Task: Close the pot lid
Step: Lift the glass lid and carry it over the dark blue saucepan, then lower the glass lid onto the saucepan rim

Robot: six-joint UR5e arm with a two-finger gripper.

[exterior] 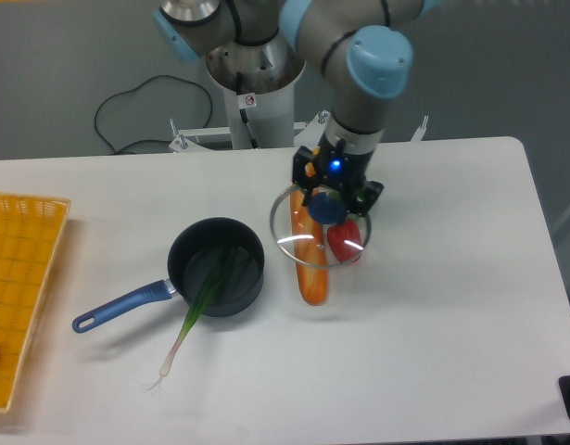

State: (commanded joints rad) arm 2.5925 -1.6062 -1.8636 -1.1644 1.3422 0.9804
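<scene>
Bright even light, soft shadows, sharp

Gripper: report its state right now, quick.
Gripper: jaws shut on the pot lid, gripping its blue knob and holding it in the air above the bread.

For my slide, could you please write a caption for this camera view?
Gripper carries the pot lid above the bread toward the pot.
</scene>
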